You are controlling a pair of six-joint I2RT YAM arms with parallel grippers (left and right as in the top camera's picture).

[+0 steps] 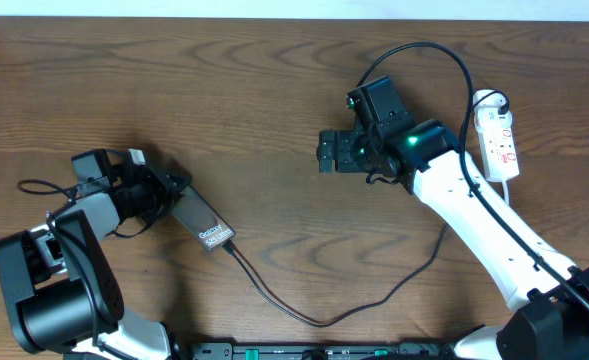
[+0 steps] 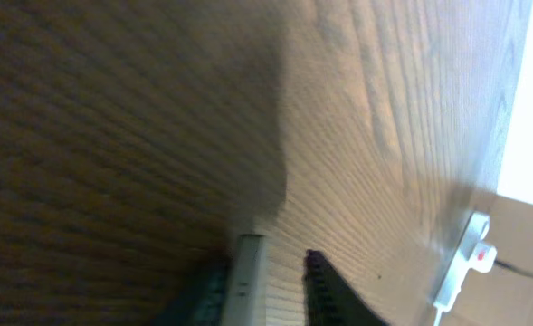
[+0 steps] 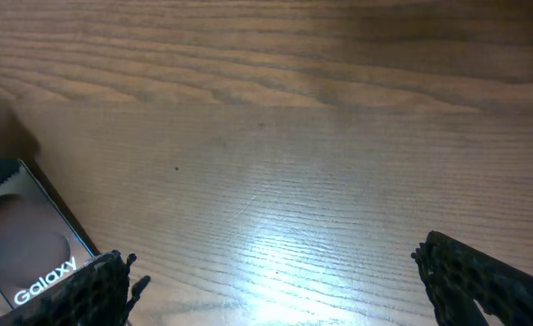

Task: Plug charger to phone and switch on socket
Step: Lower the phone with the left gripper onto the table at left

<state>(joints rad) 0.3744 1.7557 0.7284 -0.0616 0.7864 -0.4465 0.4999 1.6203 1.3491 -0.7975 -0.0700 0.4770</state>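
Blurred in the left wrist view: dark fingers (image 2: 325,285) flanking the phone (image 1: 202,222) along its pale thin edge; the left gripper (image 1: 172,195) is partly open, impossible to tell whether moving or still. Glossy brown slab on the grained wooden table (image 1: 274,80), lettered end meeting the thin black charger (image 1: 317,322); plug seating too small to judge. Right gripper (image 1: 326,152) spread wide, holding nothing, ribbed pads (image 3: 483,281) cut off by the frame. White oblong socket (image 1: 499,140), red-marked, near the table's right side, well apart from the phone.

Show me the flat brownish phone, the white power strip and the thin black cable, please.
flat brownish phone (image 1: 200,219), overhead view, middle of its glossy face.
white power strip (image 1: 500,140), overhead view, middle of its body.
thin black cable (image 1: 324,323), overhead view, lowest bend of its loop.
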